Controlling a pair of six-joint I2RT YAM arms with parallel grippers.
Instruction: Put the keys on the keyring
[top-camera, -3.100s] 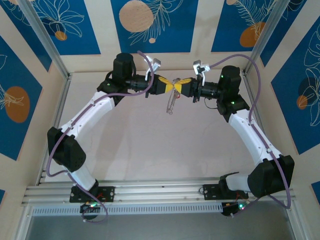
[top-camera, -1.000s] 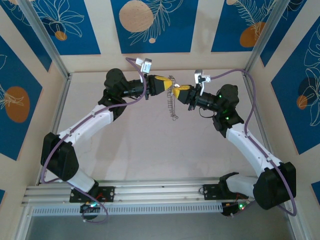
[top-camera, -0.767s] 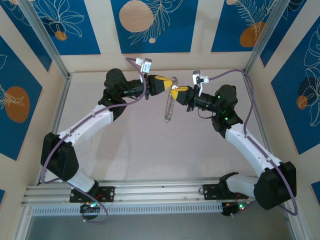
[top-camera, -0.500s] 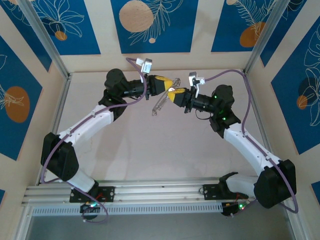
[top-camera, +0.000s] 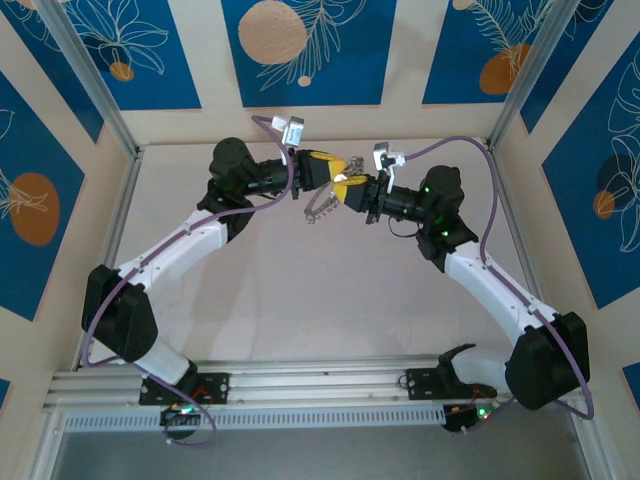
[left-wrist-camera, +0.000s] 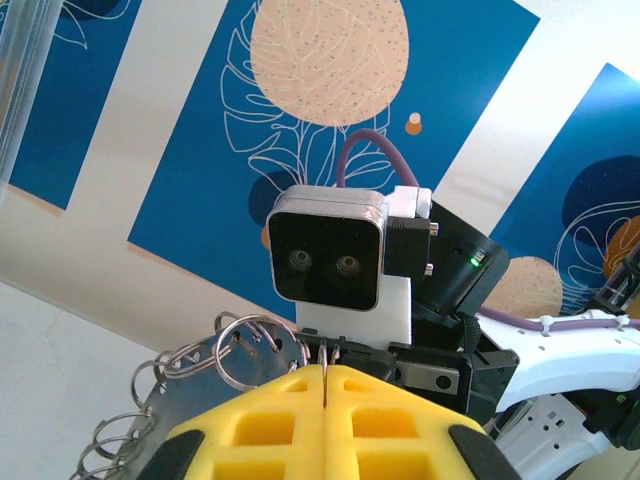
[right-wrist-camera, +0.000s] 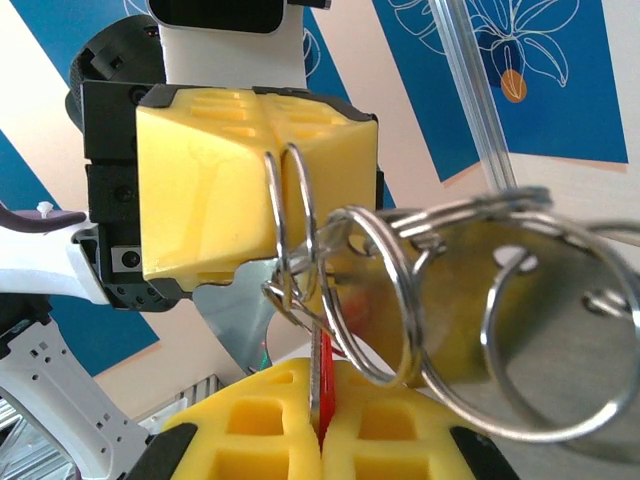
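Aloft, left claw (left-wrist-camera: 326, 375) grips one keyring (top-camera: 320, 204), right claw (top-camera: 344, 185) one key (right-wrist-camera: 323, 385)

Keyring (top-camera: 322, 203) aloft, tilted; red key (right-wrist-camera: 323, 385) against its loops.

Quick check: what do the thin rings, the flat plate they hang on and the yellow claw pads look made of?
Thin looped wire rings: polished steel, seemingly, sharp bright highlights. Flat grey holed plate: likely sheet metal, duller brushed sheen. Yellow claw pads: matte moulded plastic or rubber, pocketed; which, unclear.
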